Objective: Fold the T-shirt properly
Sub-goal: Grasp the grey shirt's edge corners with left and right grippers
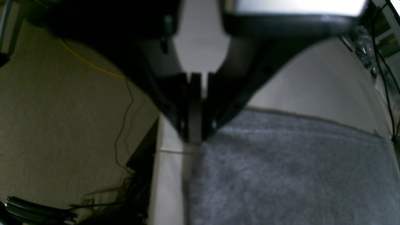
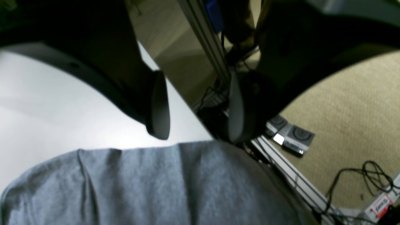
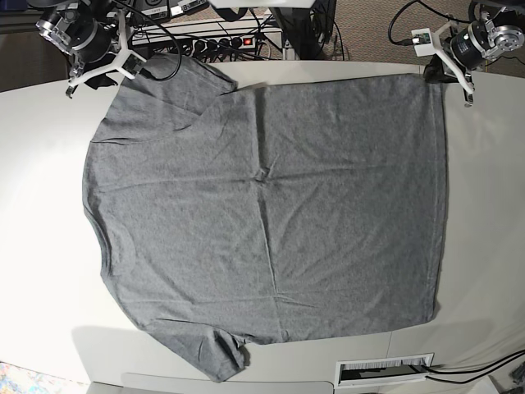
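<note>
Overhead base view: the T-shirt (image 3: 267, 205), plain heather grey, lies spread flat and open on the white surface (image 3: 484, 205), covering most of it, with its hem edge running down the right side of that view, one short sleeve toward the upper left corner and the other at the lower left near the front edge; shallow creases cross the middle of the fabric. The left pincer (image 3: 447, 72) sits at the shirt's upper right corner as seen from the base view; in the left wrist view this pincer (image 1: 195, 137) has its dark fingers brought together with only a thin sliver between them, the tips raised above the surface right at the edge of the grey cloth (image 1: 290, 175), though blur leaves it uncertain whether any fabric is pinched between them. The right pincer (image 3: 123, 61) sits at the upper left corner by the sleeve; in the right wrist view it (image 2: 197, 136) hangs well above the cloth (image 2: 150, 187) with its two rounded pads well apart and nothing between them, one pad over the surface (image 2: 47, 103) and the other past its rim, over the carpeted floor (image 2: 353, 125) where cables (image 2: 368, 175) lie beside the metal frame rail (image 2: 203, 40)
</note>
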### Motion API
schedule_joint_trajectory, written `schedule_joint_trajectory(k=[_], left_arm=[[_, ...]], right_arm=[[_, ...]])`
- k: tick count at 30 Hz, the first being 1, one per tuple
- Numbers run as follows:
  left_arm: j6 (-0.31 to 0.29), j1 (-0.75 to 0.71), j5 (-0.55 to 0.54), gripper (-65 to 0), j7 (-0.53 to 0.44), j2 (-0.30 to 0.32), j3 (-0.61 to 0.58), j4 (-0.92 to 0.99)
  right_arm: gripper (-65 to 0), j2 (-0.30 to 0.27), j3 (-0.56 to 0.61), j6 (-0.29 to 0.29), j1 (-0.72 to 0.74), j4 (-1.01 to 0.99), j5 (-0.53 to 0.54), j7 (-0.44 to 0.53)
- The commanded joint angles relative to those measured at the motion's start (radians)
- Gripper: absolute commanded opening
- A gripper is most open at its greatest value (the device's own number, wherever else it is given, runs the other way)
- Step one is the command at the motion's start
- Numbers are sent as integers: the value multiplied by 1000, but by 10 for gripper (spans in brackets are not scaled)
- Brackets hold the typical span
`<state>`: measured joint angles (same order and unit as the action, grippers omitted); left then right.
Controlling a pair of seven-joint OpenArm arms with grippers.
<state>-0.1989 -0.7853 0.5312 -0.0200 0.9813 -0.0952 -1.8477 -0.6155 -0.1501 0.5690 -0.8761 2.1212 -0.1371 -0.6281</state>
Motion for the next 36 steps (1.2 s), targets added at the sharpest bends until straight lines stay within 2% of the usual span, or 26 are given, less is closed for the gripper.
schedule_joint_trajectory(k=[1, 10, 14, 18, 21, 26, 33, 36], left_arm=[[-8, -10, 0, -650, -6, 16, 5, -6], [-8, 2, 0, -650, -6, 16, 5, -5], [-8, 2, -1, -650, -6, 16, 5, -5], [-8, 2, -11, -650, -4, 16, 5, -5], [-8, 2, -11, -650, -5, 16, 5, -5], [-8, 1, -11, -650, -3, 16, 5, -5], [-12, -6, -11, -650, 5, 21, 5, -5], [-11, -39, -11, -650, 5, 51, 5, -5]], right_arm=[[-337, -11, 10, -7, 1, 7, -2, 19], [-337, -11, 172, -9, 105, -121, -98, 15], [-341, -11, 193, -12, 121, -126, -119, -6], [-471, -11, 195, -12, 120, -96, -117, -90], [-531, -11, 194, -12, 119, -50, -99, -158], [-641, -11, 194, -12, 117, 1, -44, -210], [-650, -11, 194, -11, 65, 54, -44, -246], [-650, -11, 194, -11, 13, 109, -65, -252]])
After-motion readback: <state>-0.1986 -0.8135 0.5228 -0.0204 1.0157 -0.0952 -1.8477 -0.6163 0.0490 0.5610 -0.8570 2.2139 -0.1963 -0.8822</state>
